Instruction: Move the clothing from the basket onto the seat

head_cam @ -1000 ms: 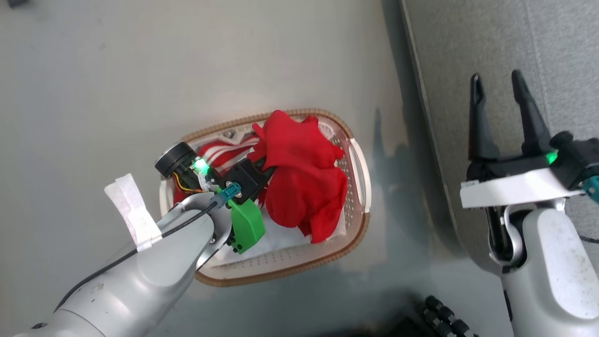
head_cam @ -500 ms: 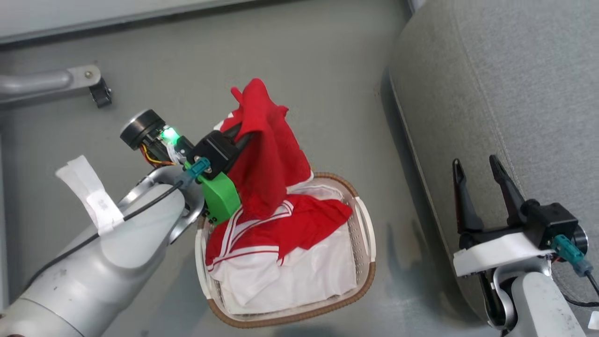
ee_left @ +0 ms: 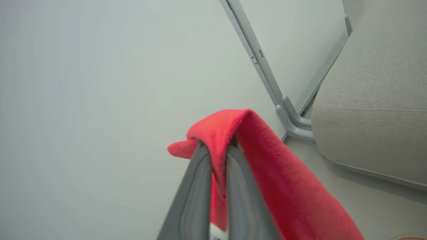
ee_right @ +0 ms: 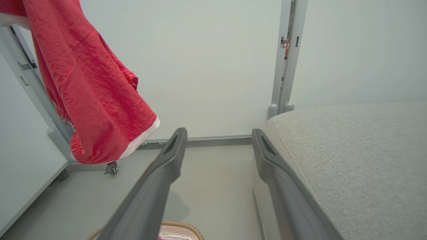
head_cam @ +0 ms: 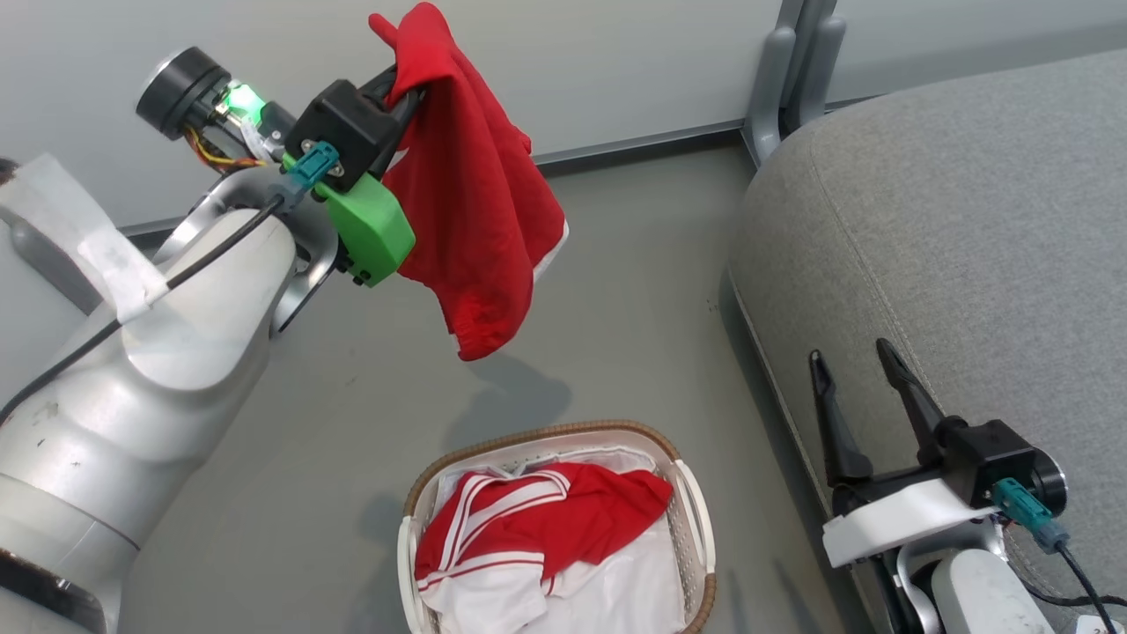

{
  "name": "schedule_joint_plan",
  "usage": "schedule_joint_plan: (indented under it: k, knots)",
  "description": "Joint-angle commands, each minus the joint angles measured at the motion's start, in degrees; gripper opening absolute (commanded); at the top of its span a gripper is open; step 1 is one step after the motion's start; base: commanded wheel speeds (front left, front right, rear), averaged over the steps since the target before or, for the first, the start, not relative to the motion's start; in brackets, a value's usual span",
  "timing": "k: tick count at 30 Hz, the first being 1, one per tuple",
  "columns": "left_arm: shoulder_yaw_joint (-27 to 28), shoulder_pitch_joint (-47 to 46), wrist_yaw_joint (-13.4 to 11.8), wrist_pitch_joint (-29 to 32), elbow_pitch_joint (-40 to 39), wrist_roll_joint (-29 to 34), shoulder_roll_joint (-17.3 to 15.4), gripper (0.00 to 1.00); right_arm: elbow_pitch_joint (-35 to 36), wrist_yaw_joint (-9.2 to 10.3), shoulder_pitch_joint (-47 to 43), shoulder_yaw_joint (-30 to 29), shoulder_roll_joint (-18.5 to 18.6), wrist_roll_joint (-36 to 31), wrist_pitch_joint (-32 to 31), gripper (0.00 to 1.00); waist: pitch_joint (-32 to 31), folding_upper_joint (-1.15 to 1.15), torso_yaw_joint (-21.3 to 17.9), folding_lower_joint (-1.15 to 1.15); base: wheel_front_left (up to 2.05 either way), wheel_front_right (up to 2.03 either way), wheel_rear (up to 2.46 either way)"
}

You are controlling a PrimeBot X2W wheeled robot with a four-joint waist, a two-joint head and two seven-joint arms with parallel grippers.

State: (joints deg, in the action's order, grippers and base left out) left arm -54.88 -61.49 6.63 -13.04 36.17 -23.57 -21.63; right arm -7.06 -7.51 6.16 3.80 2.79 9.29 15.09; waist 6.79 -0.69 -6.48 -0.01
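Seat (head_cam: 951, 220), grey and upholstered, occupies the robot's right side and bears no clothing yet; it is the drop-off surface. Floor (head_cam: 616, 291) between the seat and the wall carries the basket (head_cam: 700, 528), which stands near the seat's front edge but apart from it, presumably to keep the carry short. Shorts (head_cam: 467, 211), plain red with white edging, hang in the air well clear of the basket rim and to the left of the seat. The likely reason for the height is to let the loose hem pass over the cushion edge without dragging. Striped garment (head_cam: 546, 519) lies crumpled in the basket on a white sheet (head_cam: 616, 590), awaiting its turn. Left gripper (ee_left: 218, 150) is clamped on a fold near the top of the shorts, fingers pressed together through the cloth. Right gripper (head_cam: 850, 352) is spread wide, holds nothing, and is moving up by the seat's front edge, judged to be joining the carry.
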Motion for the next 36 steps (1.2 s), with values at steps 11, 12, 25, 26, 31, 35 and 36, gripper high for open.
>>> schedule_joint_plan:
  k: [11, 12, 25, 26, 31, 35, 36]
  knots:
    - [-0.39, -5.75, -0.65, 4.70, 2.34, -1.10, 4.95, 0.00, -0.39, 0.05, 7.90, 13.44, 0.22, 2.10, 0.12, 1.00, -5.63, 0.69, 1.21, 0.01, 0.00, 0.00, 0.00]
    - [-0.57, -5.87, -0.60, 4.91, 2.24, -1.19, 5.37, 0.00, -0.66, 0.05, 8.86, 14.23, 0.22, 2.33, 0.12, 1.00, -5.74, 0.69, 1.41, 0.01, 0.00, 0.00, 0.00]
    - [-3.55, -7.89, -0.05, 6.55, -1.57, -1.21, 9.63, 0.00, -11.34, 0.05, 23.06, 19.49, 0.23, -0.44, 0.12, 1.00, -6.54, 0.69, 6.38, 0.01, 0.00, 0.00, 0.00]
    - [-3.71, -7.93, -0.05, 6.47, -1.88, -1.18, 9.83, 0.00, -12.54, 0.05, 23.74, 19.55, 0.19, -0.48, 0.12, 1.00, -6.55, 0.69, 6.74, 0.01, 0.00, 0.00, 0.00]
    - [-4.67, -7.28, 0.10, 5.82, -3.59, -1.35, 10.64, 0.00, -17.60, 0.05, 26.02, 20.74, 0.20, -0.01, 0.12, 1.00, -6.67, 0.69, 8.15, 0.01, 0.00, 0.00, 0.00]
    - [-4.98, -6.28, 0.02, 5.38, -5.30, -1.83, 10.91, 0.00, -21.25, 0.05, 27.22, 22.95, 0.20, 1.47, 0.12, 0.42, -6.76, 0.69, 8.89, 0.01, 0.00, 0.00, 0.00]
    - [-5.00, -6.06, -0.14, 5.42, -5.65, -1.95, 10.82, 0.00, -21.59, 0.05, 27.65, 23.14, 0.20, 1.70, 0.12, 0.05, -6.75, 0.69, 8.97, 0.01, 0.00, 0.00, 0.00]
